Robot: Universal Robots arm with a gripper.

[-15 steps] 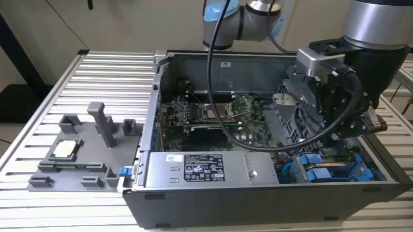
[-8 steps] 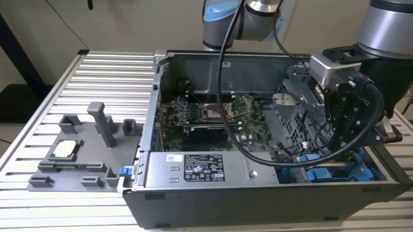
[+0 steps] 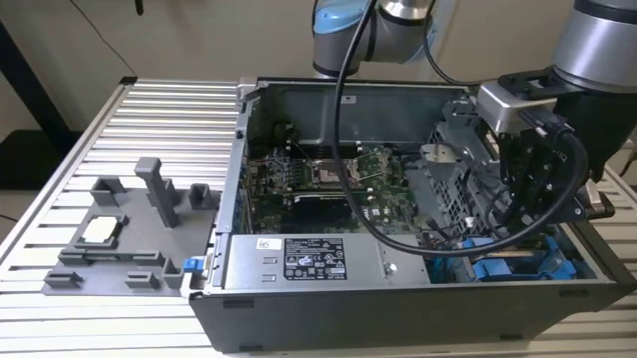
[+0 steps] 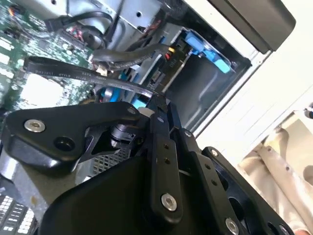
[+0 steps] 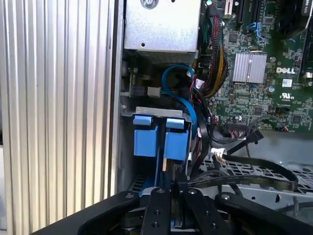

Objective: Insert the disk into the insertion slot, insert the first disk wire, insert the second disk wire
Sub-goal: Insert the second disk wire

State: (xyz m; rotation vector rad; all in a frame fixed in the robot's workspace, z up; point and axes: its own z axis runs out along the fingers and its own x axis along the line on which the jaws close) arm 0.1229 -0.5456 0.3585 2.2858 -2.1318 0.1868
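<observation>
The arm (image 3: 597,45) is a silver-grey tube with light blue caps on its joints (image 3: 344,22). A grey metal block (image 3: 512,104) sits at its wrist. Black cables (image 3: 542,201) loop down beside it. The tool (image 4: 159,110) is matte black, its linked bars studded with silver screws (image 4: 168,201).

The hand (image 5: 171,188) hangs just above 2 blue carrier tabs (image 5: 161,139).

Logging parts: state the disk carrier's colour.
Bright blue carrier, clearest in the first wrist view.
</observation>
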